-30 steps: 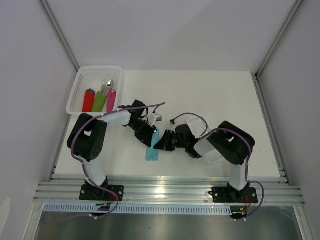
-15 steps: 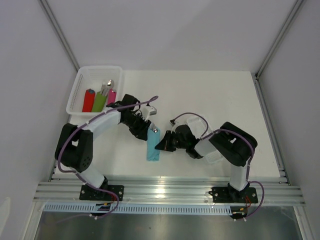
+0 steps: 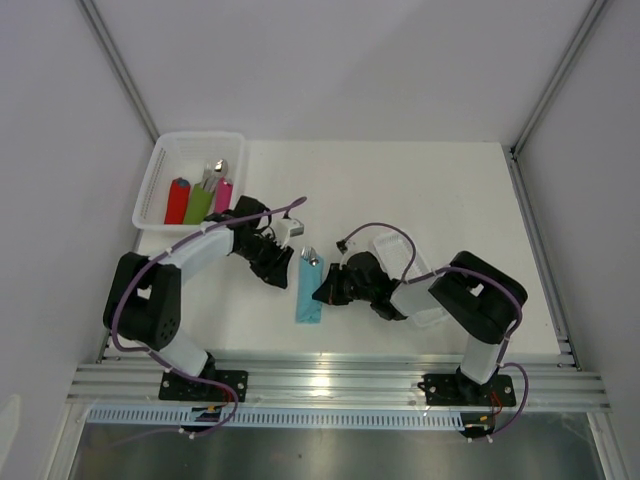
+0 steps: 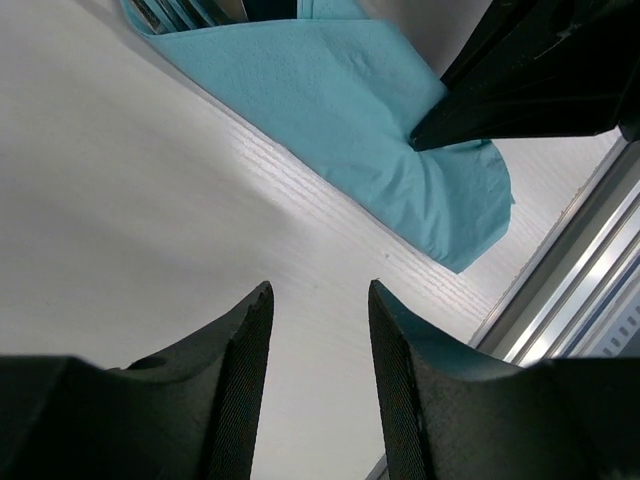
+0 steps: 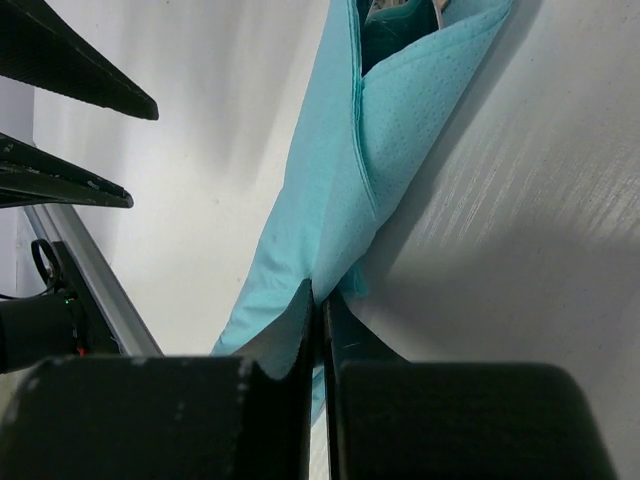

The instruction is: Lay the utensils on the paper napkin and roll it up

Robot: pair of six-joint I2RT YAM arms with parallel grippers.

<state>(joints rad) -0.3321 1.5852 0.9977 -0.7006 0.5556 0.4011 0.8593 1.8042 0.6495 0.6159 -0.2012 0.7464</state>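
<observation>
The teal paper napkin (image 3: 309, 290) lies rolled into a long narrow bundle on the white table, silver utensil tips (image 3: 309, 257) poking from its far end. It also shows in the left wrist view (image 4: 350, 120) and the right wrist view (image 5: 330, 190). My right gripper (image 3: 322, 293) is shut on the napkin's right edge (image 5: 318, 290). My left gripper (image 3: 281, 270) is open and empty, just left of the roll, its fingers (image 4: 235, 370) over bare table.
A white basket (image 3: 156, 186) at the back left holds red, green and pink rolled napkins with cutlery tips. A clear plastic tray (image 3: 400, 250) lies behind the right arm. The metal rail (image 3: 330, 380) runs along the near edge.
My left gripper has let go of the napkin roll and drawn back to the left. The roll now lies flat and straighter on the table. My right gripper stays pinched on it.
</observation>
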